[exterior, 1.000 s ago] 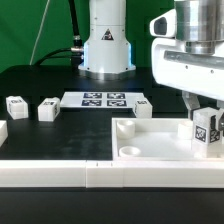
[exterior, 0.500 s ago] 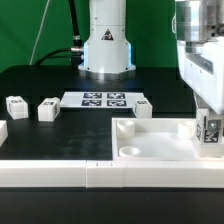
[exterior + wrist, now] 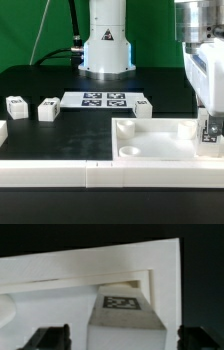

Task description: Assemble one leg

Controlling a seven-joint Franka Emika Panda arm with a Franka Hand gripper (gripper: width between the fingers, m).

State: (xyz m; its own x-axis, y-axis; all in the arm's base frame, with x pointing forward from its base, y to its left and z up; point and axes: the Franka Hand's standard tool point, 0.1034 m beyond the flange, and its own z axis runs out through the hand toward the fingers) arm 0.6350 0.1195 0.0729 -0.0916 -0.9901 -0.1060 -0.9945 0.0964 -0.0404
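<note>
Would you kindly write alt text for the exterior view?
At the exterior view's right, the gripper releases a tagged white leg into the white tray's near corner. Three more legs and the marker board lie on the black table behind.

Hand [image 3: 209,131] apparently releasing leg [image 3: 209,137] in tray [image 3: 150,143].

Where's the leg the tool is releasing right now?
The leg is at the exterior view's far right, standing upright in the white tray's right corner.
</note>
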